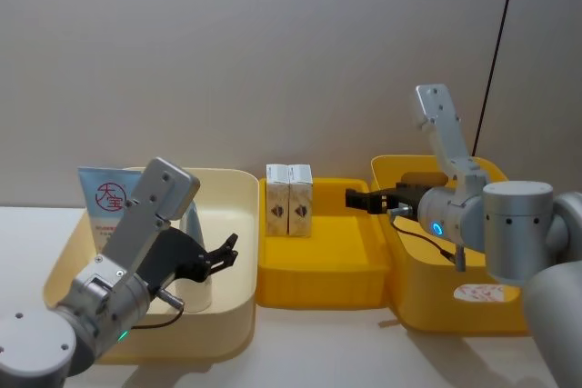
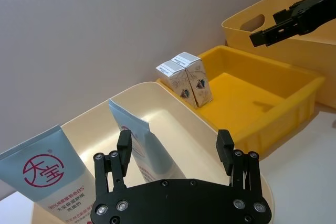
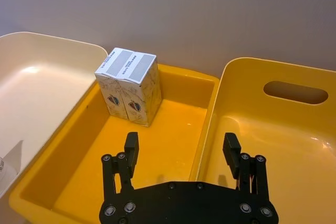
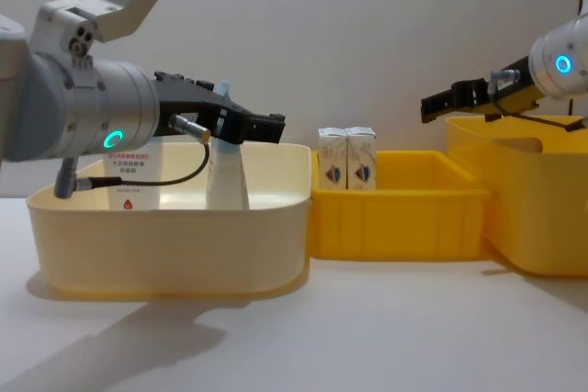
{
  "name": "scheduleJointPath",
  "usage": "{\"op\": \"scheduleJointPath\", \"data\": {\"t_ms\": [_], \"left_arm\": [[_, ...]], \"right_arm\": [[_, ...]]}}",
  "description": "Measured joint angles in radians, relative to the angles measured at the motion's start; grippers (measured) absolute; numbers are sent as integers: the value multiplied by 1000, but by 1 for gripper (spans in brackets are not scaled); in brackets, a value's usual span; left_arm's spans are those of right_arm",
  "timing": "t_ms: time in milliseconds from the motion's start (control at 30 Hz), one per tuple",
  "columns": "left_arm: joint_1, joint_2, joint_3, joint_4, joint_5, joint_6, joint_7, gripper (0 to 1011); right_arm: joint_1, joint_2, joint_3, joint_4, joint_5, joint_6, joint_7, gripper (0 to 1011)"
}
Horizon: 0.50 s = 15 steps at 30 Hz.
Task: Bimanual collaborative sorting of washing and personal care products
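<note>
Brightly, evenly lit from overhead; soft shadows on the table [image 4: 367, 319] before the cream bin [image 4: 165, 227]; faint glare inside it.

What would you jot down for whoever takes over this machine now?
Left gripper: open, empty, above the cream plastic bin.
Right gripper: open, empty, over the wall between the shallow yellow plastic tray and the deep yellow plastic bin.
Two small white cartons with blue-red prints: upright in the tray's far left corner.
Pale blue-white tapering tube and light blue tube with red round logo: in the cream bin.
Done: grouped by kind. Left: unclear.
</note>
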Motion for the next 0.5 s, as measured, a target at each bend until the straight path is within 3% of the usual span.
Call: {"op": "scheduleJointPath", "data": {"t_ms": [500], "left_arm": [[-50,-22,3,72,3,8,-46,1003]], "right_arm": [[1,0,0,1,0,1,1,1001]]}}
